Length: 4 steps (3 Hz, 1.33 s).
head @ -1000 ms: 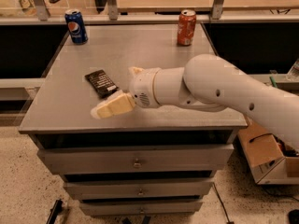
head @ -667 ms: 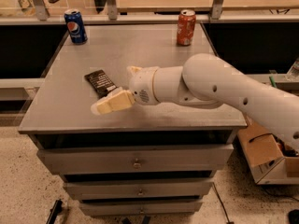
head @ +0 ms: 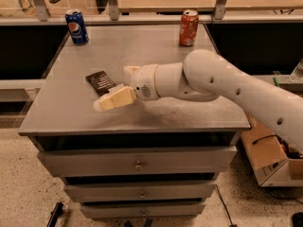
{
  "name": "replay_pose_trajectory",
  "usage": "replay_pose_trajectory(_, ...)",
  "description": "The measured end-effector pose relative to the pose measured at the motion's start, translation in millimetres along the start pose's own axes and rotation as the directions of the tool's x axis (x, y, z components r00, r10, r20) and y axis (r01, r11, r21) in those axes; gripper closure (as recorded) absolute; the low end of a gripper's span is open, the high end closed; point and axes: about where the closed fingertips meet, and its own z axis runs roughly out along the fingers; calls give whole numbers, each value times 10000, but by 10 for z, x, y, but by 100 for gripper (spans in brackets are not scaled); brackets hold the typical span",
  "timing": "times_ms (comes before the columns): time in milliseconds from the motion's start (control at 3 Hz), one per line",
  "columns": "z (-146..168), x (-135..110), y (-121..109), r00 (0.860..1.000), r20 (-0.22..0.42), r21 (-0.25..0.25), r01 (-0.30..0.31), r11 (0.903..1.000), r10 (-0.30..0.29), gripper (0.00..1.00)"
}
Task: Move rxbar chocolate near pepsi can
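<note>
Grey metal forms the top of a low cabinet point(head: 156, 46), which has drawers point(head: 137, 162) stacked down its front. A white arm point(head: 227, 86) reaches in from the right edge and lies low across the middle of the surface, ending in the gripper point(head: 114, 86) left of centre, towards the front. Its two cream fingers are spread wide and hold nothing. One of them point(head: 115, 98) slants out towards the front left corner and looks to sit low over the top. The other shows only as a short stub farther back. The chocolate bar point(head: 99, 82), dark with pale lettering, lies flat on the surface at a slant, just beside the gripper on its left. The bar's right end reaches into the gap between the fingers, and whether either one touches it is not clear. The blue can point(head: 76, 26) stands upright at the back left corner, well apart from the bar. A red can point(head: 189, 27) stands upright near the back edge, right of centre, well apart from the blue one. Beyond the right edge, down on the speckled floor, sits an open cardboard box point(head: 265, 155).
</note>
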Motion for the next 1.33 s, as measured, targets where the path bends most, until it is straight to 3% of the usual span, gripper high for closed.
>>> replay_pose_trajectory(333,32,-63,-22,10000,69,-525,52,9986,-48,0)
replay_pose_trajectory(667,42,-66,-17,9999,92,-531,53,9986,-48,0)
replay_pose_trajectory(1333,316,-129,-6,9995,133,124,274,9995,-276,0)
